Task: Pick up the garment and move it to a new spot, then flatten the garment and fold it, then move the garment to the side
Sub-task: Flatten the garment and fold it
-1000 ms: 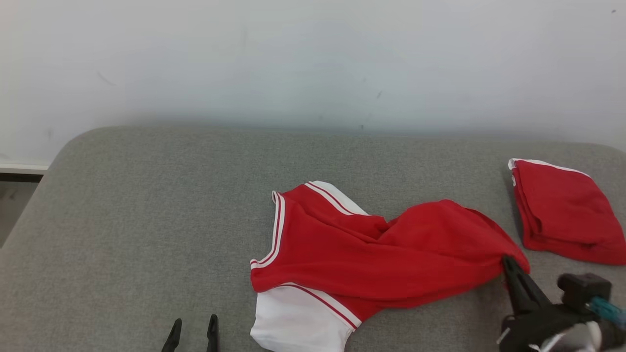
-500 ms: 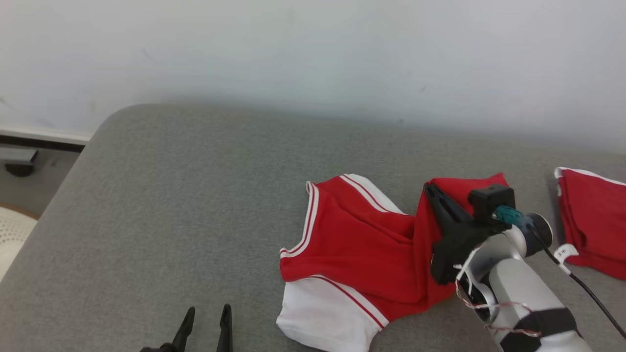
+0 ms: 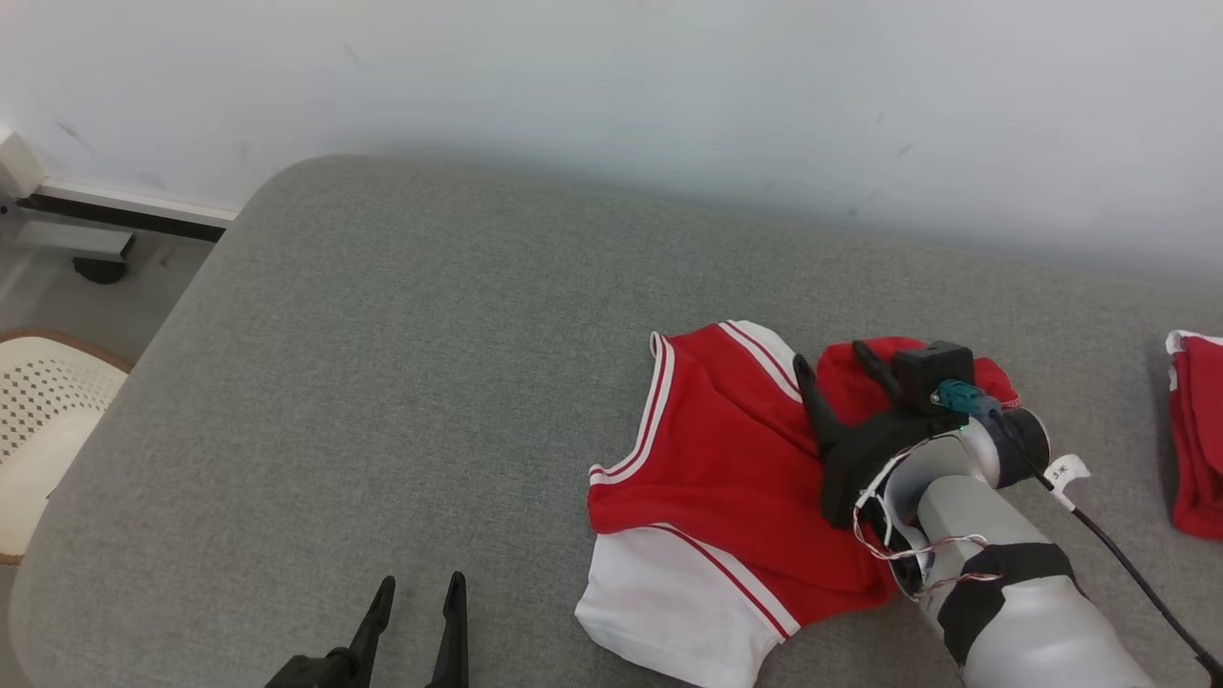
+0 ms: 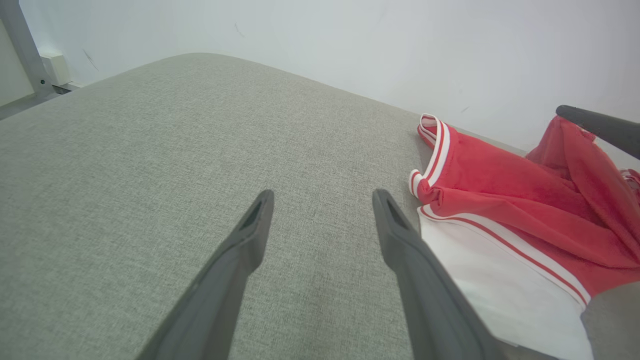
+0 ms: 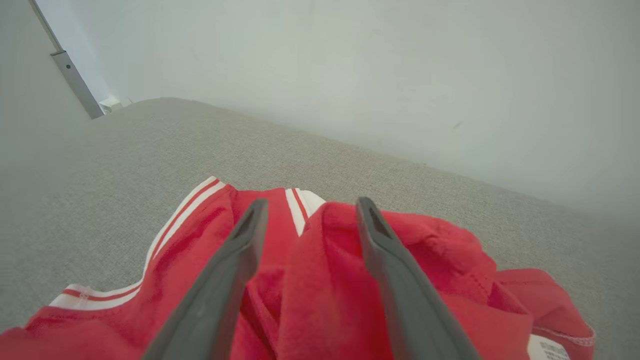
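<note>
The garment (image 3: 726, 468) is a red top with white sleeves and striped trim, lying crumpled on the grey cushion (image 3: 430, 382). Its right part is bunched over its middle. My right gripper (image 3: 831, 355) hovers over that bunch with its jaws apart. In the right wrist view a hump of the red garment (image 5: 320, 280) stands between the spread fingers of the right gripper (image 5: 312, 201). My left gripper (image 3: 416, 597) is open near the cushion's front edge, left of the garment. The left wrist view has the left gripper (image 4: 320, 200) over bare cushion, with the garment (image 4: 500, 190) to its right.
Another red cloth (image 3: 1194, 430) lies folded at the cushion's far right edge. A pale perforated chair seat (image 3: 38, 420) stands off the cushion's left side. A white wall (image 3: 611, 86) runs behind. The cushion's left half is bare.
The camera has turned left. My right gripper carried the garment's right end leftwards over its middle, then opened. The left gripper stayed open and still.
</note>
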You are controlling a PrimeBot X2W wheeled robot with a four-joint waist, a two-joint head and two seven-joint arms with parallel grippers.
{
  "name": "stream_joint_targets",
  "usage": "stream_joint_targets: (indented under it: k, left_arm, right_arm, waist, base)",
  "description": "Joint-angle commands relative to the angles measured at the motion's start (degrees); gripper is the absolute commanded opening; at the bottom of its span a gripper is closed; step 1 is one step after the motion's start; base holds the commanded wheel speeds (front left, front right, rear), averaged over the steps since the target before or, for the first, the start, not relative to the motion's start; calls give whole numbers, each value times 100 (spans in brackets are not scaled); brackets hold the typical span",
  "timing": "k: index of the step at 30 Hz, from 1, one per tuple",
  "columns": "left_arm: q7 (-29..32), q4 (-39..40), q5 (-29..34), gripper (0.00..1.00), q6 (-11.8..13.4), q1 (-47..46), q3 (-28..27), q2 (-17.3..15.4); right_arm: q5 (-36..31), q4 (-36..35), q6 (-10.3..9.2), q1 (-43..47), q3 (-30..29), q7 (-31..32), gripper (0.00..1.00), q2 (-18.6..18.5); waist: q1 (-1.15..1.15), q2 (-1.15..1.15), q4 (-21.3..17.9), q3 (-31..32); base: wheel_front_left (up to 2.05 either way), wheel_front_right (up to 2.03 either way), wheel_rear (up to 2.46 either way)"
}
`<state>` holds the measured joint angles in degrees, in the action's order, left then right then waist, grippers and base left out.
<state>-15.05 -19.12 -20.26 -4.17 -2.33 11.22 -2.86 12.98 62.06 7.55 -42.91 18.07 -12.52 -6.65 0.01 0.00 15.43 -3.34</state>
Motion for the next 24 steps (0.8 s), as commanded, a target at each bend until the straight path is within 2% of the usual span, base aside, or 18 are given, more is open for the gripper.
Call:
stream_joint_targets:
  k: [1,4,10,15,19,24]
  left_arm:
    - [-17,24,-21,100,19,-12,-5,-5]
    - [-17,60,-13,100,49,51,-39,-5]
    - [-17,120,27,100,48,116,-131,-5]
    - [-17,160,50,100,36,120,-161,-5]
    - [-17,163,69,100,25,103,-167,-5]
    - [-17,109,77,100,-3,27,-141,-5]
  right_arm:
    - [227,26,-16,-42,-53,-130,100,37]
    - [535,-144,-16,63,-42,-236,100,-1]
    - [941,-786,-16,607,-208,-265,100,-493]
    - [1106,-1058,-15,1066,-311,-267,100,-669]
    - [1387,-1053,-16,1395,-332,-268,100,-594]
    - [1848,-792,-16,1535,-236,-61,100,-322]
  waist:
    - [-1,0,-71,24]
    - [-1,0,-199,57]
    - [-1,0,-469,63]
    - [-1,0,-571,31]
    - [-1,0,-621,-22]
    - [-1,0,-602,-65]
  base:
    - [0,0,0]
    - [0,0,0]
    - [0,0,0]
    - [0,0,0]
    - [0,0,0]
    - [0,0,0]
